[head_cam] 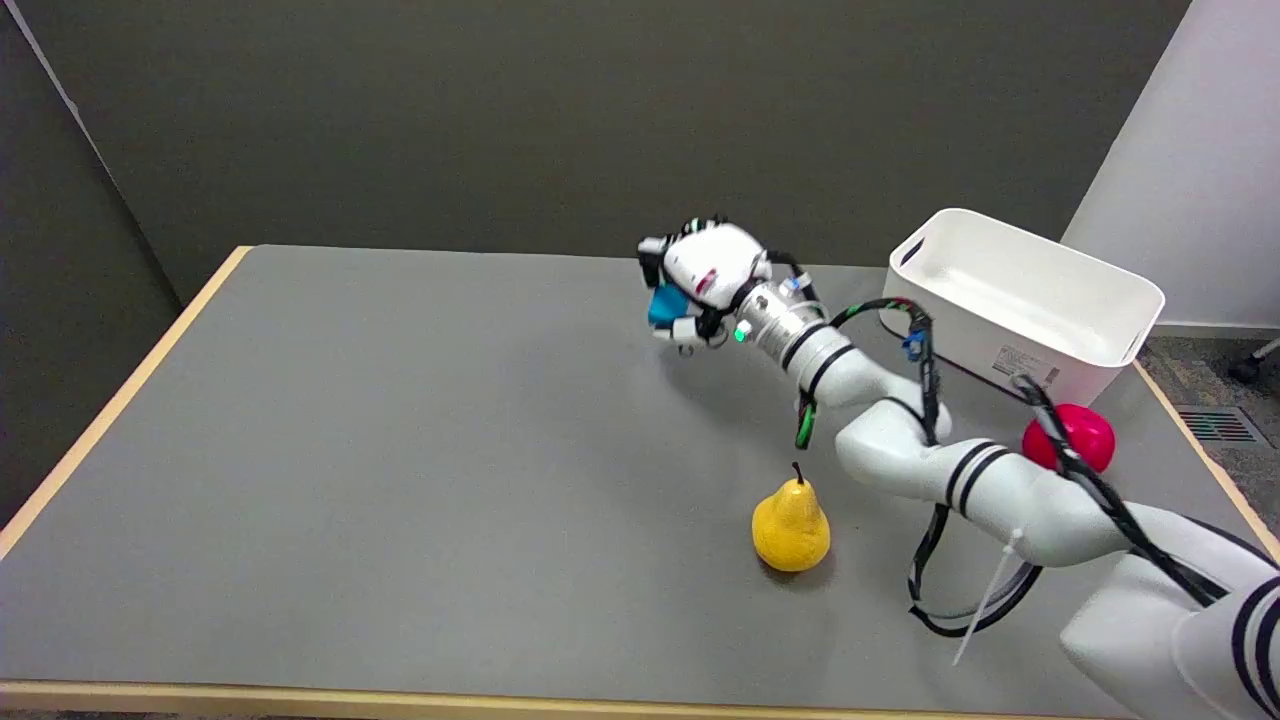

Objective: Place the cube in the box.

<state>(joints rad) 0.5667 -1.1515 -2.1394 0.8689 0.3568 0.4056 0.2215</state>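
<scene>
Robot hand (700, 280), frame centre, grips the blue cube (662, 305); a loose grip could drop it short of the white box (1020, 300), upper right.

High near-side view across the table (400, 450)

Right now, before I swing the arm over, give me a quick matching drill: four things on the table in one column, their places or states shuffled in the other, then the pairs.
Things:
1. cube
2. box
3. pear
4. red ball

Places or states:
A. upright near the table's front, left of the forearm
B. held in the right hand, off the table
C. far right corner, nothing inside
D. just in front of the box, partly behind a cable

Pairs: 1-B, 2-C, 3-A, 4-D
</scene>
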